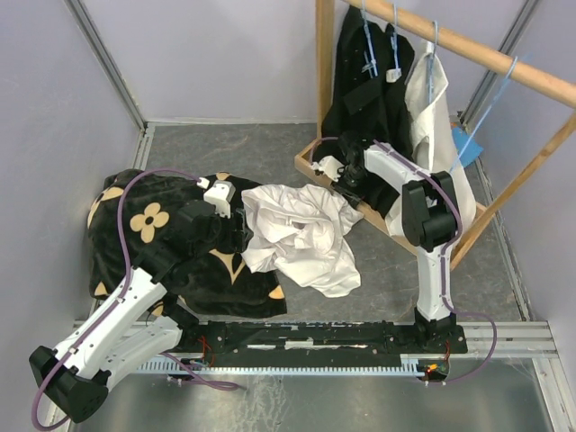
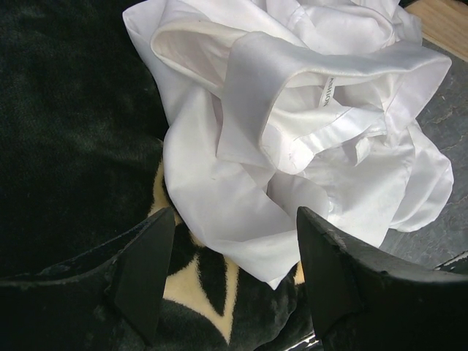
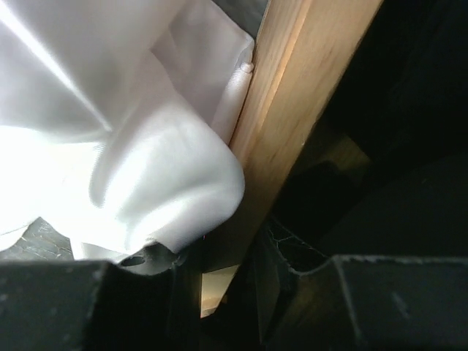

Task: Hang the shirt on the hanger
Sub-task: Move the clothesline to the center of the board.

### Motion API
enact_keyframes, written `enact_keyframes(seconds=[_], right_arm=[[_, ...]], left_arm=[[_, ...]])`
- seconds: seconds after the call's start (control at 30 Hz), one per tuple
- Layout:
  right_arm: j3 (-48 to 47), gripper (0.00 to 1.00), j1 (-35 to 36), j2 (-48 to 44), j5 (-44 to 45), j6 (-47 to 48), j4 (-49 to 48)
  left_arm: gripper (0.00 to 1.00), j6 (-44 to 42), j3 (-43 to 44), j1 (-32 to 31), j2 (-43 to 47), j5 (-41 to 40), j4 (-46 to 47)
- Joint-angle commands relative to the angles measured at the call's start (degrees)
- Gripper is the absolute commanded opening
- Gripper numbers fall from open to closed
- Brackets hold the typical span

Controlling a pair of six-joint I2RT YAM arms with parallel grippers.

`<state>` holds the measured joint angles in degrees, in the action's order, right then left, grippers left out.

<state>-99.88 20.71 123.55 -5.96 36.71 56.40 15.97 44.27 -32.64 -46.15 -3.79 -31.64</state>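
Observation:
The white shirt lies crumpled on the table, partly on the black flowered cloth. Its collar and neck label show in the left wrist view. My left gripper is open at the shirt's left edge, and a corner of the shirt lies below its jaws. My right gripper is partly closed low at the wooden rack's base, with a wooden rail and a fold of the shirt in front of it. A bare light-blue wire hanger hangs at the rod's right end.
The wooden clothes rack stands at the back right. It holds black shirts and another white shirt on blue hangers. Its base frame rests on the table. Purple walls close in the left, back and right.

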Motion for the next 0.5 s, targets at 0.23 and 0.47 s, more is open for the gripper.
enact_keyframes(seconds=[0.23, 0.47], right_arm=[[-16.99, 0.0, 4.4, 3.39, -11.47, 35.6, 1.45], [-25.13, 0.0, 5.04, 8.78, -16.9, 44.35, 2.29]], left_arm=[[0.74, -1.99, 0.29, -0.55, -0.54, 1.24, 1.75], [0.73, -2.04, 0.37, -0.58, -2.21, 1.32, 1.84]])
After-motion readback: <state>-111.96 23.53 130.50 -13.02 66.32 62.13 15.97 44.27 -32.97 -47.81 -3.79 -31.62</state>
